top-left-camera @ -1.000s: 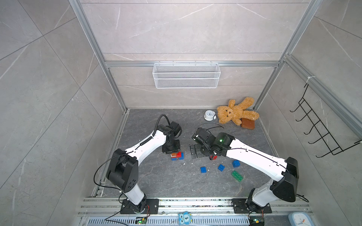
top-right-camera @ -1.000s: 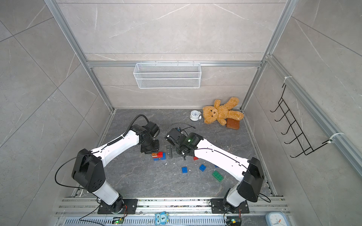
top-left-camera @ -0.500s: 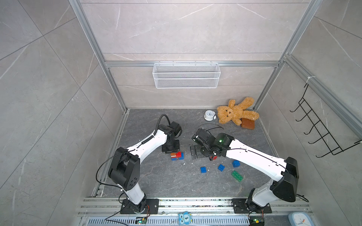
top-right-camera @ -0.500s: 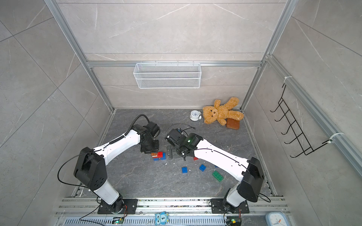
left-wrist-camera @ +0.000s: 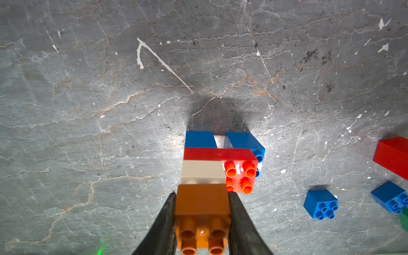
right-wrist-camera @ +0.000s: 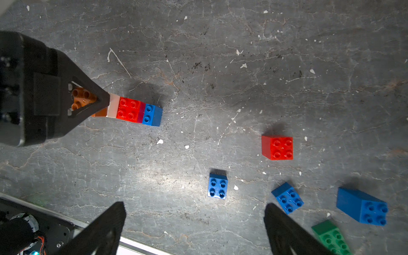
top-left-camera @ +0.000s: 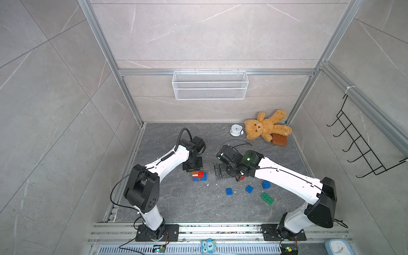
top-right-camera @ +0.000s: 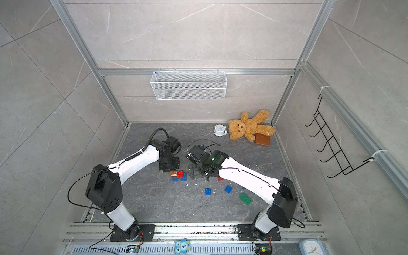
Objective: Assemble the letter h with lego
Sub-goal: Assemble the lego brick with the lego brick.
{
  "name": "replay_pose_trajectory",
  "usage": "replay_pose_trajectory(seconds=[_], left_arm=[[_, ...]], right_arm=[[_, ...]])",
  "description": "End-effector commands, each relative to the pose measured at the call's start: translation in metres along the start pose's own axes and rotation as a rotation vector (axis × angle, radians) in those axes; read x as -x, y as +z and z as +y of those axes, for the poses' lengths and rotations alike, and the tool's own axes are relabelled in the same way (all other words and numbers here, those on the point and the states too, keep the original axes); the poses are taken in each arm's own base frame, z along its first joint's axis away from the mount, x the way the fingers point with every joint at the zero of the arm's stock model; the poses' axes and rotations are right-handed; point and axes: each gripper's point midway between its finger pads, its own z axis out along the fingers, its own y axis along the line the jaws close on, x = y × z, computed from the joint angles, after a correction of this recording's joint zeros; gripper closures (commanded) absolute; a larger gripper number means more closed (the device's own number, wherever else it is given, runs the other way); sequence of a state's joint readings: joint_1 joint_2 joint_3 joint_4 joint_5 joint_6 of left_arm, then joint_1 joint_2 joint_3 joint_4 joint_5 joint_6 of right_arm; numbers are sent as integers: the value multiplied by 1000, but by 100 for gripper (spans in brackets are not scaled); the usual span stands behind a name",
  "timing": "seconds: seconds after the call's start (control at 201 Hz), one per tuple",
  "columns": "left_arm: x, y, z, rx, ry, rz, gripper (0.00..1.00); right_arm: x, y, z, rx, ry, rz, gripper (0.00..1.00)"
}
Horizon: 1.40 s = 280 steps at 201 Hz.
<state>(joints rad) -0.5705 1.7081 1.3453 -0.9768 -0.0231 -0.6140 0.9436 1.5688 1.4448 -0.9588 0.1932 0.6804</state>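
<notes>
Left gripper clamps the brown brick, one black finger pressed to each side and the studs facing the wrist camera (this brick tops a small stack). Directly beneath it sits a white brick, then a long red brick whose uncovered half shows four studs. Lowest are two blue bricks, standing on the grey floor with a narrow gap between them. In both top views the stack stands right at that gripper's tip. The right gripper hangs off to the side with its jaws wide apart and nothing between them, well apart from the stack. A loose blue square brick lies on the floor just ahead of its open fingers. Farther out lie a red square brick, a tilted blue brick, a larger blue brick and a green brick, none of them touching
</notes>
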Motion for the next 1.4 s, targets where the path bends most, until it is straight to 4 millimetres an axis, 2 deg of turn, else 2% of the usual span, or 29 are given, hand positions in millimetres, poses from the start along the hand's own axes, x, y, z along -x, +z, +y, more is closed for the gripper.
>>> replay_pose_trajectory(seconds=[0.0, 0.384, 0.833, 1.022, 1.391], left_arm=[[-3, 4, 5, 24, -17, 33, 100], [-17, 9, 4, 3, 46, 93, 100], [-34, 19, 16, 35, 116, 153, 100], [-41, 31, 26, 77, 114, 167, 100], [-73, 53, 51, 159, 118, 278, 100]], right_arm=[[-1, -2, -2, 4, 7, -6, 0], [-3, 3, -1, 10, 0, 3, 0], [-4, 7, 2, 15, -4, 19, 0], [-6, 9, 2, 13, -2, 26, 0], [-10, 11, -1, 4, 3, 29, 0]])
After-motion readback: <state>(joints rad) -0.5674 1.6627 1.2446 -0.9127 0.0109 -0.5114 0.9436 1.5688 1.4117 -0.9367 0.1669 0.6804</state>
